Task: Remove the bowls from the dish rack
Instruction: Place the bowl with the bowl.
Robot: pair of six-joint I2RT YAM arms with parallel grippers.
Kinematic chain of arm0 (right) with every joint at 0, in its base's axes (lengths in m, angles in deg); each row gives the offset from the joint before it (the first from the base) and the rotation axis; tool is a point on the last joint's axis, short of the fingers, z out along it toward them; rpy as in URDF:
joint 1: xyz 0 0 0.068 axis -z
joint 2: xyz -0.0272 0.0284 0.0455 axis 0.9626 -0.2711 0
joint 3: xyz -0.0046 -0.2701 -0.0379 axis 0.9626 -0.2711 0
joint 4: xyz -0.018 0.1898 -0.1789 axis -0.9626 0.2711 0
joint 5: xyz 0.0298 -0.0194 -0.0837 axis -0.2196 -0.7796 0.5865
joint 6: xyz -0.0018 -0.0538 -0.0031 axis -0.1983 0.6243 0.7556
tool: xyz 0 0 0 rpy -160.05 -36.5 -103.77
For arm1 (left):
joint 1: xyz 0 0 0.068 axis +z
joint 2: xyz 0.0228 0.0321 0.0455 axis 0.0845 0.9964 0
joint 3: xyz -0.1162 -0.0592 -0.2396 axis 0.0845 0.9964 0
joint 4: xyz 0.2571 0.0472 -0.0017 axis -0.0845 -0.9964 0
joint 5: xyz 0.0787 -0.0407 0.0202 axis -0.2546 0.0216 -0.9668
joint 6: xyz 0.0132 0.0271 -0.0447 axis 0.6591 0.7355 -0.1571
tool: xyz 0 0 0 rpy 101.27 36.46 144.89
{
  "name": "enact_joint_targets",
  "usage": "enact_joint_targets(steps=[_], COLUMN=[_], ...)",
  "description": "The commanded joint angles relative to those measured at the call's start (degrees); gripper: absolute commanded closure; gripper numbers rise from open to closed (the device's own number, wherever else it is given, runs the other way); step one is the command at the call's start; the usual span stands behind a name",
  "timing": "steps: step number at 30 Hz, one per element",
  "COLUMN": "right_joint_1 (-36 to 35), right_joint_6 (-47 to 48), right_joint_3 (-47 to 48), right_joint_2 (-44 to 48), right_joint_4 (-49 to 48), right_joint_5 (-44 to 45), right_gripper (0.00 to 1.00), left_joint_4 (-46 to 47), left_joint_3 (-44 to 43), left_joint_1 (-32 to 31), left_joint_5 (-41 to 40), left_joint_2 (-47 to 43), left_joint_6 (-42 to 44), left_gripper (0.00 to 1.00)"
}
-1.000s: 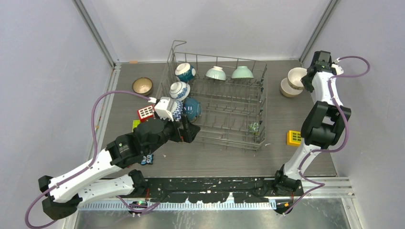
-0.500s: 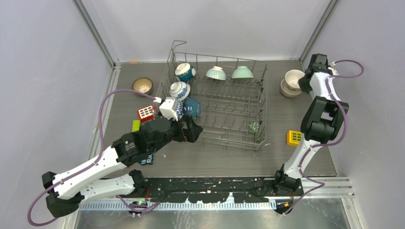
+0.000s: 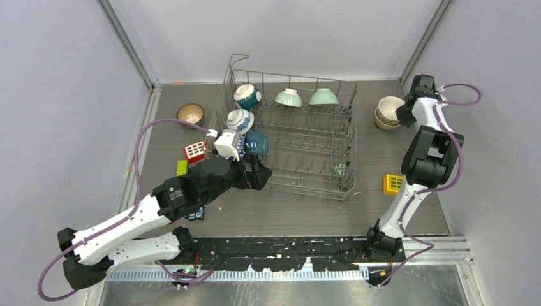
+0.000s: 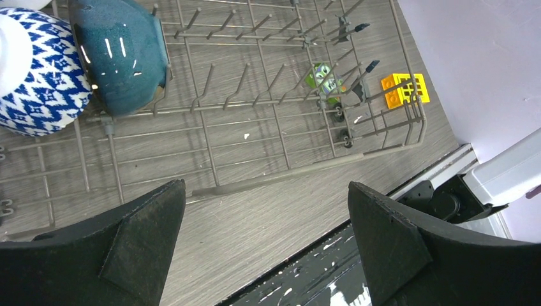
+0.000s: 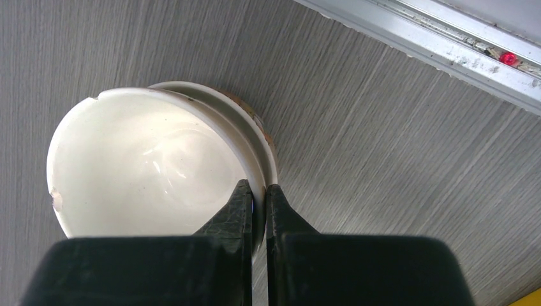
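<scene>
The grey wire dish rack (image 3: 306,153) stands mid-table. It holds two blue-and-white bowls (image 3: 247,95) (image 3: 240,120), a dark teal bowl (image 3: 256,144) and two mint bowls (image 3: 288,97) (image 3: 323,97). A third blue-and-white bowl (image 4: 35,70) shows beside the teal bowl (image 4: 121,54) in the left wrist view. My left gripper (image 4: 266,185) is open and empty over the rack's front rail (image 4: 287,182). My right gripper (image 5: 258,191) is shut on the rim of a cream bowl (image 5: 153,166), which is nested in another cream bowl (image 5: 268,137) at the far right (image 3: 386,109). A brown bowl (image 3: 190,115) sits left of the rack.
Toy blocks lie around: red (image 3: 194,151) and green (image 3: 182,167) left of the rack, blue (image 3: 198,213) under my left arm, yellow (image 3: 393,183) at right, and a green one (image 3: 339,170) inside the rack. Walls close in on the table at the back and both sides.
My right gripper has lowered the cream bowl into the other cream bowl. My left gripper has shifted slightly right along the rack's front.
</scene>
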Motion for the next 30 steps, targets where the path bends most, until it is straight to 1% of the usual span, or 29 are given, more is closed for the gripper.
enact_joint_targets(steps=[1,5,7,23,30], right_joint_1=[0.2,0.2,0.2,0.3,0.2], right_joint_6=[-1.9,-1.7,-1.6,-1.0,-0.9], right_joint_3=[3.5,3.6,3.6,3.9,3.6], right_joint_2=[1.3,1.0,0.8,0.0,0.2], right_joint_4=[-4.7,-4.3,-4.1,-3.1,-2.7], right_joint_5=[-0.7,-0.8,-0.9,-1.1,-0.9], right_gripper=[0.99,0.99,0.98,0.81,0.72], left_joint_4=[2.6,2.6,2.6,2.5,2.6], left_joint_3=[-0.1,0.1,0.3,0.6,0.8], left_joint_1=[0.1,0.1,0.2,0.1,0.1], left_joint_5=[-0.9,-0.9,-1.0,-1.0,-1.0], left_joint_2=[0.0,-0.2,-0.2,0.3,0.1], left_joint_6=[-1.0,-1.1,-1.1,-1.3,-1.6], left_gripper=[0.0,0.0,0.0,0.0,0.0])
